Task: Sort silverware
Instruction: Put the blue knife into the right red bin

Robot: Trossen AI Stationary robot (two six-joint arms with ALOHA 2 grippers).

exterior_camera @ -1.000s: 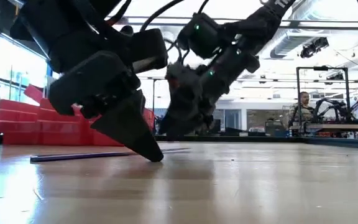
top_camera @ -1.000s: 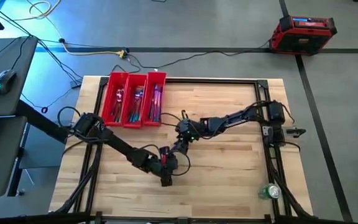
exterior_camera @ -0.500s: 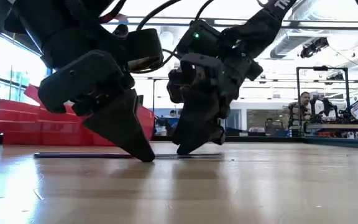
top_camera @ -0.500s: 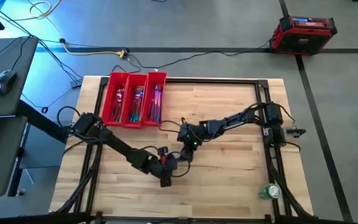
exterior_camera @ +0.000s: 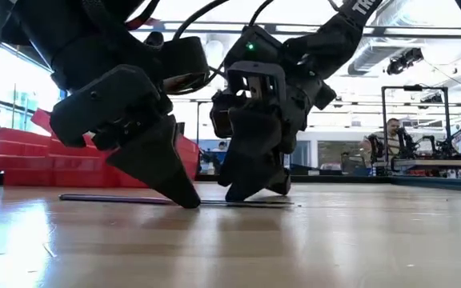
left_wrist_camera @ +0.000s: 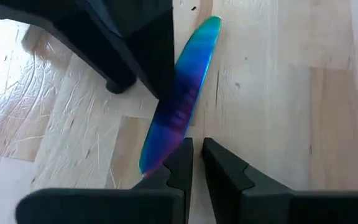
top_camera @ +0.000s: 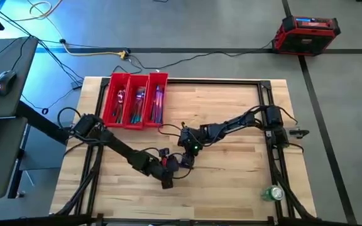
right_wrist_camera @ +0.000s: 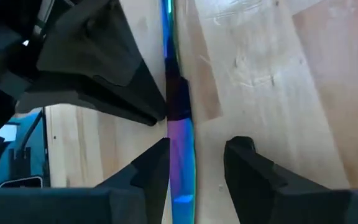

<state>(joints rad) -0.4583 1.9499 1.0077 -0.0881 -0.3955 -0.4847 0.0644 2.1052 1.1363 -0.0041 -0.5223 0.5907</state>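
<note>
Low view: "TR" on right arm (exterior_camera: 350, 20)

A pale wooden worktop (top_camera: 231, 113) stands on a grey floor (top_camera: 332, 94) crossed by dark lines. Cables (top_camera: 93, 51) trail beyond its far edge near a red case (top_camera: 308, 29). A dark desk (top_camera: 2, 78) carries a mouse (top_camera: 4, 80). Ceiling ducts (exterior_camera: 390, 48) hang overhead.

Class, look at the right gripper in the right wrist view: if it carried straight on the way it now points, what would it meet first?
Most likely the iridescent knife, which lies flat on the table between the open fingers of the right gripper. Just beyond it stands the left gripper, though depth there is hard to judge.
</note>
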